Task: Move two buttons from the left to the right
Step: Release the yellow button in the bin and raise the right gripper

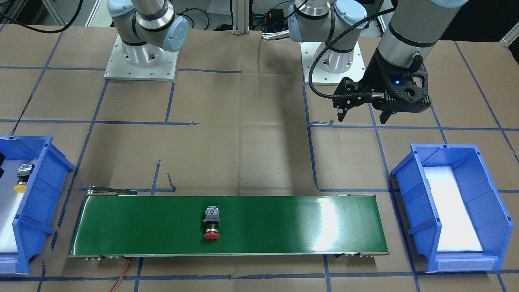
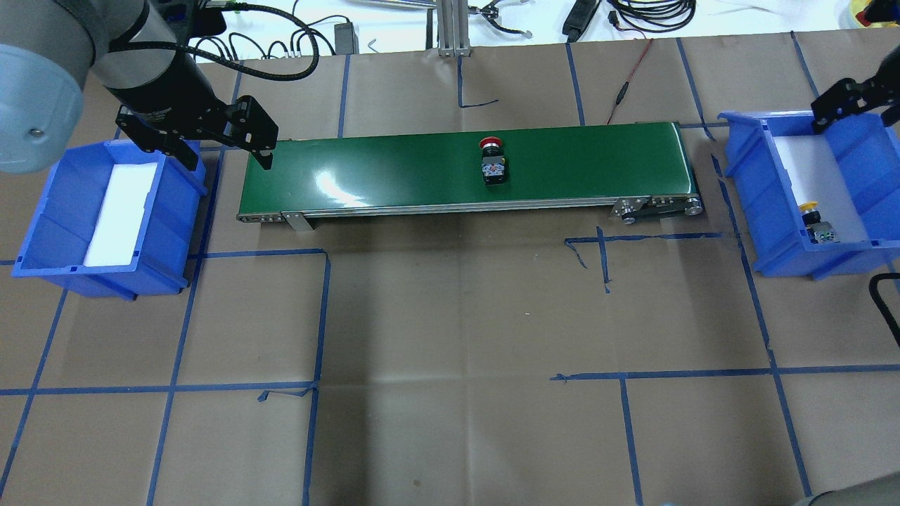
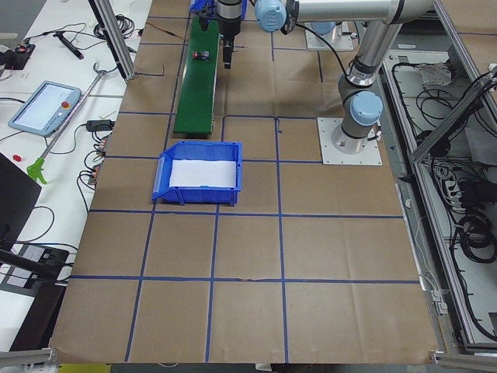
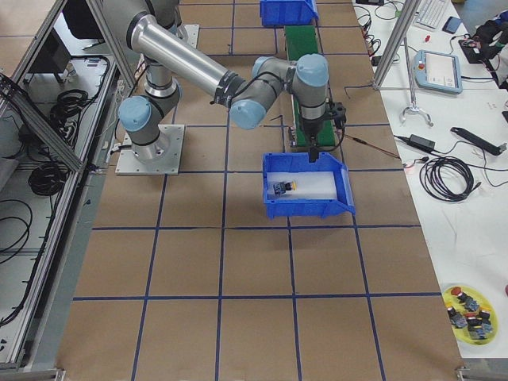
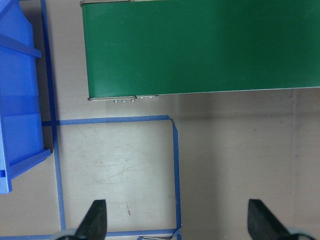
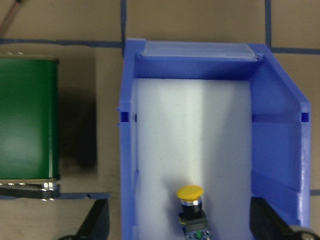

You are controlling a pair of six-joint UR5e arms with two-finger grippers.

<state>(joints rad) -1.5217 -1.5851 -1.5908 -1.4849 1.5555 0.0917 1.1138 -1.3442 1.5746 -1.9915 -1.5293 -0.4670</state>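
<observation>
The red-capped button (image 2: 492,160) lies on its side near the middle of the green conveyor belt (image 2: 394,172); it also shows in the front view (image 1: 211,225). The yellow-capped button (image 2: 815,221) lies on white foam in the blue bin (image 2: 745,165) on the robot's right, and shows in the right wrist view (image 6: 192,202). My left gripper (image 2: 228,158) is open and empty, raised beside the belt's left end (image 5: 110,97). My right gripper (image 6: 180,227) is open and empty, hovering over the bin above the yellow button.
A second blue bin (image 2: 42,211) with only white foam inside stands at the robot's left, close to the left gripper. Blue tape lines cross the brown table. Cables and tools lie along the far edge (image 2: 633,14).
</observation>
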